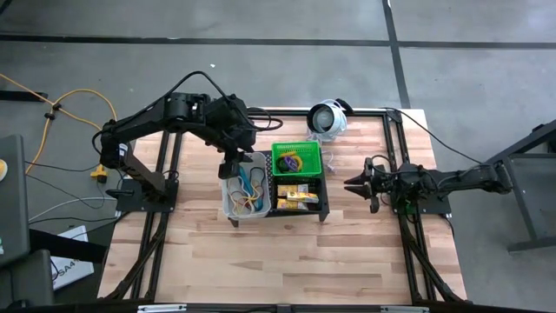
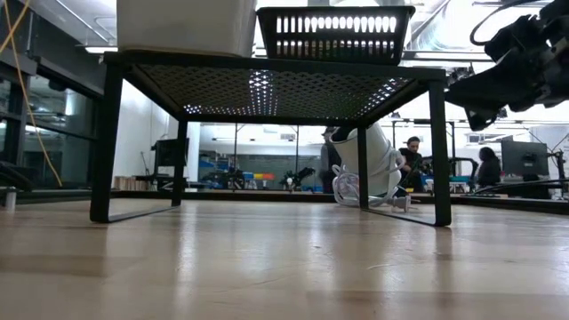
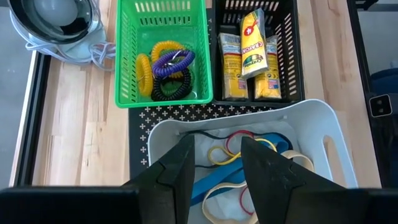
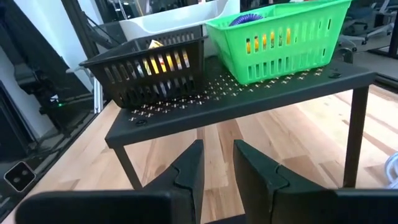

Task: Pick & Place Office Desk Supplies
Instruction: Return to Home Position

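Three small bins sit side by side on a black perforated stand (image 1: 323,209). The clear bin (image 3: 323,134) holds rubber bands (image 3: 239,142). Coiled loops (image 3: 168,67) lie in the green bin (image 3: 124,56), and yellow packets (image 3: 252,53) in the black bin (image 3: 286,25). My left gripper (image 3: 216,168) hangs open above the clear bin, pointing steeply down, with nothing between its fingers. To the right of the stand, my right gripper (image 1: 352,183) points level at the stand's side (image 4: 249,93). Its fingers stand a narrow gap apart and hold nothing.
A round white-and-silver device (image 1: 327,117) with a cable lies on the table behind the stand. The wooden tabletop (image 1: 287,261) lies bare in front of the stand and under it (image 2: 267,240). People sit in the room beyond the table.
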Robot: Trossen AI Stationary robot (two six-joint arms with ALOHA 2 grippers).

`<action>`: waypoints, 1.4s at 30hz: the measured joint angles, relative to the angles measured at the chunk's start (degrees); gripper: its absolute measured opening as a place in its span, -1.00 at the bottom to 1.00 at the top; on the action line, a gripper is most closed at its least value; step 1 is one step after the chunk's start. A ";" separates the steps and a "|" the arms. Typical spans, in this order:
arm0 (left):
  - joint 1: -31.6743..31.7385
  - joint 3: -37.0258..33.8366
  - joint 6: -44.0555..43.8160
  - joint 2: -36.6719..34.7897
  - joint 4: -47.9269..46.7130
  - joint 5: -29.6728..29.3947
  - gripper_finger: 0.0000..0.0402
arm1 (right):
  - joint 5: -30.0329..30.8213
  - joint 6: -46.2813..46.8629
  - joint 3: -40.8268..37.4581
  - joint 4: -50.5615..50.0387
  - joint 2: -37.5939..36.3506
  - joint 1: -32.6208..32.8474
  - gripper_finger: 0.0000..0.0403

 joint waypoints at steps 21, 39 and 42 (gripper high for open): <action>0.00 0.02 -1.07 0.04 -0.17 0.02 -0.37 | -2.99 0.38 -0.07 -5.78 0.14 0.00 -0.64; 0.00 0.04 -1.05 0.07 -0.43 0.04 -0.37 | -2.89 1.34 -0.11 -5.99 0.20 0.00 -0.64; 0.00 0.04 -1.03 0.07 -0.43 0.04 -0.37 | -2.89 1.44 -0.15 -5.99 0.20 0.00 -0.64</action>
